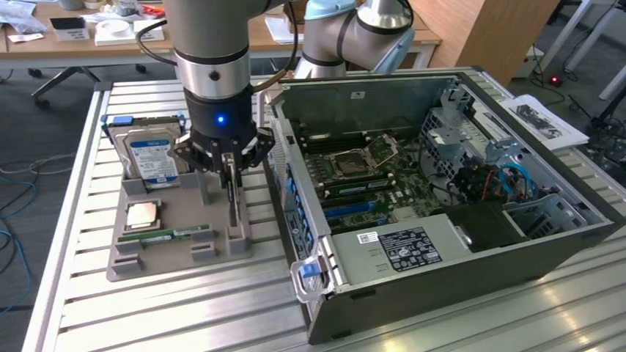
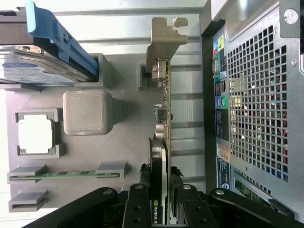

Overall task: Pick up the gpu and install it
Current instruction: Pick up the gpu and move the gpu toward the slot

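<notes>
Barely a sliver when seen edge-on, the gpu [image 1: 232, 199] stands upright in a slot of the gray tray [image 1: 161, 258], beside the open computer case [image 1: 440, 253]. The gripper [image 1: 228, 170] pinches its upper edge, and the black fingers [image 2: 138, 206] hide that end of the card.

Quick rundown of what we can't make out. On the grey tray [image 1: 161, 257], the gpu [image 2: 162, 116] runs in under the gripper [image 2: 161, 183] clamped on it, so that end is covered, and the picture's edge chops off the rest. The hard drive [image 2: 42, 71] in the tray's corner slot is cropped too, and its label is too blurry to read. Beside the tray, the sticker [image 1: 403, 248] inside the computer case [image 1: 411, 308] is too small for us.
</notes>
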`<action>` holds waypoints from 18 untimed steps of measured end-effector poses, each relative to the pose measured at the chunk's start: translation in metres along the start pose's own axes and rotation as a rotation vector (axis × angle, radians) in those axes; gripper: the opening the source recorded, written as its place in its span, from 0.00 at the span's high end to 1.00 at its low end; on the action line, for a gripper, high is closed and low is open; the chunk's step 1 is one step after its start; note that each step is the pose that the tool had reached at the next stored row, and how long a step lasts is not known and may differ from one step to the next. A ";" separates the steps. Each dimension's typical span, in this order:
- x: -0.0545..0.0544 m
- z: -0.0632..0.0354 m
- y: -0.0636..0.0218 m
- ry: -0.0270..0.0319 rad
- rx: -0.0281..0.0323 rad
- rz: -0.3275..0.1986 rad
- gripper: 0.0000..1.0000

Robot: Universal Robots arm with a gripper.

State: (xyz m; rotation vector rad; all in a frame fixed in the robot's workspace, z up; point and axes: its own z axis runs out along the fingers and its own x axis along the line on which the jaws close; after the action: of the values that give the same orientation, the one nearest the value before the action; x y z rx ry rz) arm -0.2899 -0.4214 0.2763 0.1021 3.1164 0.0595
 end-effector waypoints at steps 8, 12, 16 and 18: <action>0.000 -0.0005 0.0000 -0.0003 0.0040 0.000 0.73; 0.000 -0.0018 0.0001 -0.0002 0.0044 0.000 0.73; 0.000 -0.0053 0.0002 -0.0004 0.0044 0.000 0.73; 0.000 -0.0069 0.0003 -0.0004 0.0044 0.000 0.73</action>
State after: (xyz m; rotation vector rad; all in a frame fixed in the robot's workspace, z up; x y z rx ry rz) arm -0.2897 -0.4213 0.2832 0.1022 3.1163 0.0526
